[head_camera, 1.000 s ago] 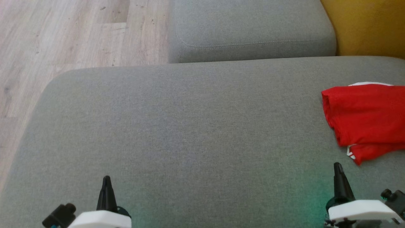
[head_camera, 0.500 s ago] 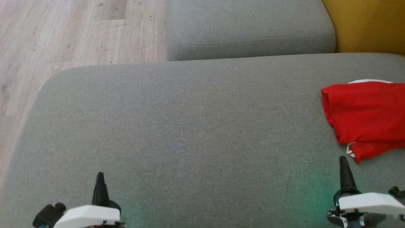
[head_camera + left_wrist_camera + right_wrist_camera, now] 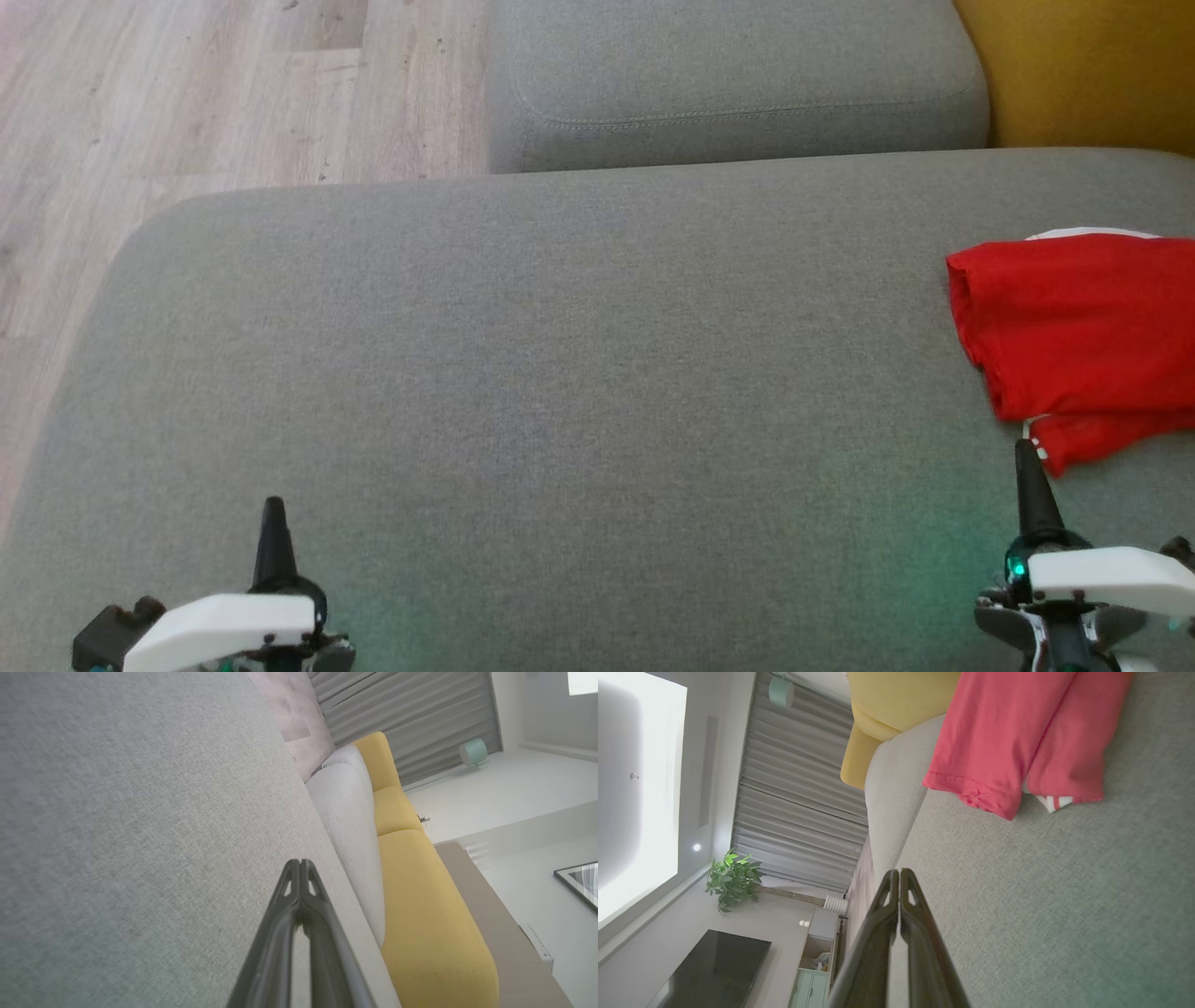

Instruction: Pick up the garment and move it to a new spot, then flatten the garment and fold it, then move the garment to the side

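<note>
Pointing at garment [image 3: 1074, 317] with possibly striped trim, right hand [image 3: 1025, 450], like left hand [image 3: 274, 506], has jaws together.

Head view: high, facing forward and down onto the seat [image 3: 560, 373], with floor [image 3: 187, 93] at upper left. Left wrist view: low over the seat, rolled sideways, looking along the left gripper [image 3: 299, 862] toward yellow cushions [image 3: 420, 914]. Right wrist view: equally low and rolled, looking along the right gripper [image 3: 896, 871] at the garment [image 3: 1008, 732]. All 3 views share the seat.
</note>
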Robot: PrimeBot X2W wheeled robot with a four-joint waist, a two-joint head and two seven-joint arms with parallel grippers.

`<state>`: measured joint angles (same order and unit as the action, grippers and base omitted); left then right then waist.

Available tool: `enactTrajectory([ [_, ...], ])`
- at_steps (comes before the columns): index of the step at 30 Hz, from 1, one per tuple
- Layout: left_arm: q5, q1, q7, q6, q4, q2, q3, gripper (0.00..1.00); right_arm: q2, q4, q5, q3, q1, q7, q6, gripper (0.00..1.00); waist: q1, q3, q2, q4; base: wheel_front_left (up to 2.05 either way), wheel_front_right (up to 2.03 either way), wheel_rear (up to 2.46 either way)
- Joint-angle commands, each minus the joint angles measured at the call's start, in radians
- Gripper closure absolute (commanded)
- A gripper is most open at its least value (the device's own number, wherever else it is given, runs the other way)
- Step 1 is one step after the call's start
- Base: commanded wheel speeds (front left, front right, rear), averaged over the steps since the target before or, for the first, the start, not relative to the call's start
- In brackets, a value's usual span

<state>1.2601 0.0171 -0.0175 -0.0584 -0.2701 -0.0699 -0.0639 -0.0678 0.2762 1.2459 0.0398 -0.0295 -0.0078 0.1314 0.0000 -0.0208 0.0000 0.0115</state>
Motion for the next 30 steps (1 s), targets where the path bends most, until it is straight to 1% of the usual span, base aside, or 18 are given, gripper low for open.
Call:
enactTrajectory([
  [1,0.031,-0.065,0.008,-0.01,0.03,-0.012,0.036,1.0,-0.008,-0.033,0.035,-0.008,0.063,0.008,-0.001,1.0,0.0,0.001,0.0,-0.001,0.0,0.0,0.0],
  [30,0.35,-0.117,0.091,-0.067,0.027,-0.009,0.129,1.0,-0.003,-0.033,0.353,0.042,0.128,0.091,-0.001,1.0,0.0,0.022,0.0,-0.01,0.0,0.0,0.0],
])
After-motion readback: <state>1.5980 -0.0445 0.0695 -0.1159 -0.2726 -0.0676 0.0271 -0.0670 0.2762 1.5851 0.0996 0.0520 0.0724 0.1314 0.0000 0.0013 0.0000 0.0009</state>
